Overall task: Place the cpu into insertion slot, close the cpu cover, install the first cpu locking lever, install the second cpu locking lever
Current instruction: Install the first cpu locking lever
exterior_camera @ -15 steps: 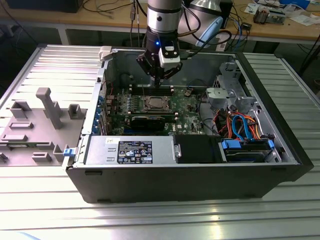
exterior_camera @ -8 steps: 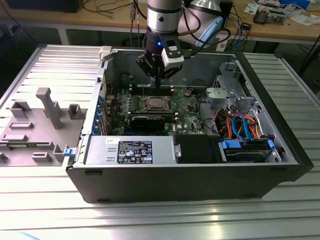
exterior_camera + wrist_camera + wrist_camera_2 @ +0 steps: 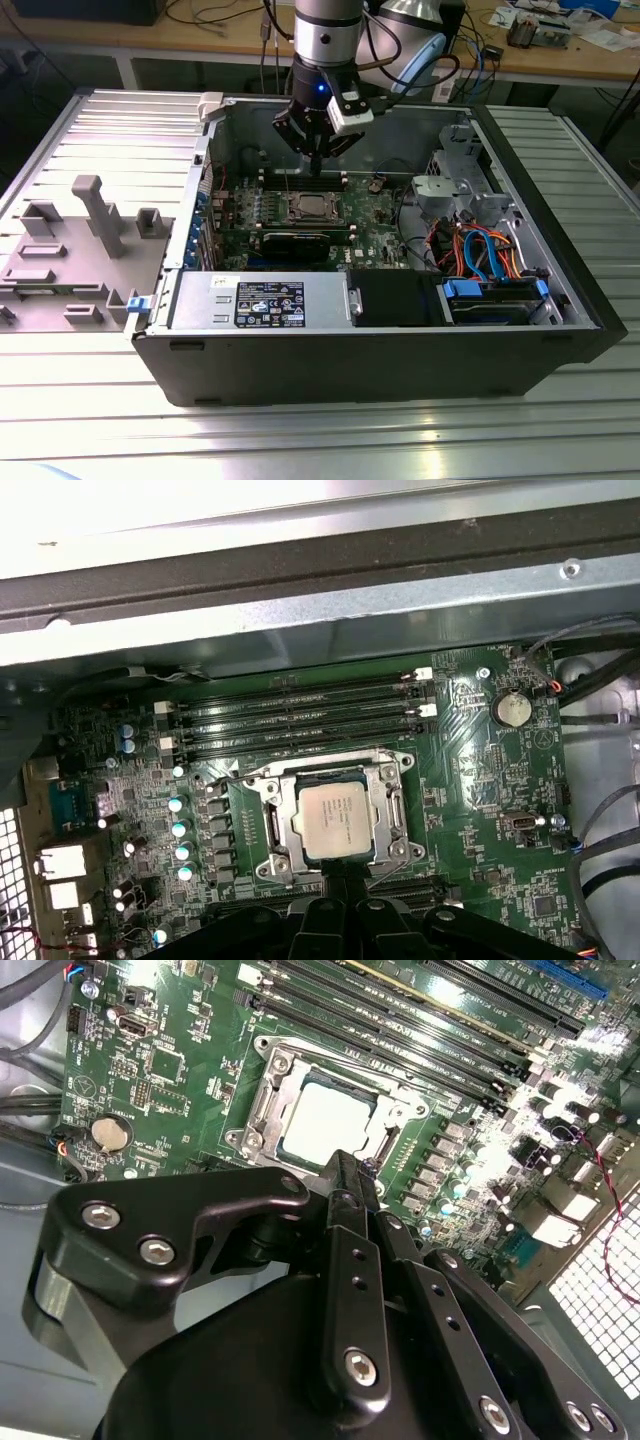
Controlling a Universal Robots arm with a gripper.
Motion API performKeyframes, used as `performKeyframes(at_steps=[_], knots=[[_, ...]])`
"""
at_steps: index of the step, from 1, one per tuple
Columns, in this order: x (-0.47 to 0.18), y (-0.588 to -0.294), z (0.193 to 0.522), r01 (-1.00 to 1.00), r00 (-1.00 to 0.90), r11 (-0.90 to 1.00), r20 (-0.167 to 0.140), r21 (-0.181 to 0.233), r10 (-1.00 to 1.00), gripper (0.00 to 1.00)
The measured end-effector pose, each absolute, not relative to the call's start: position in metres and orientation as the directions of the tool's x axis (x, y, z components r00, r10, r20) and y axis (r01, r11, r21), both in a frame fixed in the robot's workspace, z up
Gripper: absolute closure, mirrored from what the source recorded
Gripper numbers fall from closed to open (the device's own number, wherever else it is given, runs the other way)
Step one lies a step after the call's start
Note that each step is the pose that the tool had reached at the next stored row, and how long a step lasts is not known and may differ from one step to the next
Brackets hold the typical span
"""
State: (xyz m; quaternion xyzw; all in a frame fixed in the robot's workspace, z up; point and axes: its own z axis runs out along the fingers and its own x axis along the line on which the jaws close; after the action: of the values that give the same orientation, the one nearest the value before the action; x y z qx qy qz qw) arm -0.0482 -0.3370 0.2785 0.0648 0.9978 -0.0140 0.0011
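The cpu [image 3: 340, 818] is a dull silver square lying flat in the insertion slot, and it hides the slot's recess. The cpu cover [image 3: 272, 825], a thin silvery frame, lies down around the cpu's edges. The same chip [image 3: 325, 1120] and frame [image 3: 262, 1110] appear in the second wrist view. In the exterior view the cpu [image 3: 308, 207] sits mid-board on the green motherboard [image 3: 372, 215]. My gripper [image 3: 315, 162] hangs just above and behind the socket, shut with nothing between its black fingers [image 3: 350, 1250].
The board lies in an open black computer case [image 3: 330, 365]. Long black memory slots [image 3: 300, 720] run beside the socket, and a coin battery [image 3: 511, 708] sits nearby. A drive cage with orange and blue cables [image 3: 480, 250] fills the exterior view's right. A grey fixture [image 3: 90, 215] stands outside the case.
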Motion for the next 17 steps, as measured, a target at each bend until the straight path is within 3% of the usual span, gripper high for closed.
performKeyframes(at_steps=[12, 17], knots=[[-0.0482, -0.3368, 0.2785, 0.128, -0.992, 0.991, -0.004, -0.028, 0.127, 0.89], [-0.0494, -0.3365, 0.2761, 0.025, -1.0, 0.999, -0.003, -0.028, 0.025, 0.89]])
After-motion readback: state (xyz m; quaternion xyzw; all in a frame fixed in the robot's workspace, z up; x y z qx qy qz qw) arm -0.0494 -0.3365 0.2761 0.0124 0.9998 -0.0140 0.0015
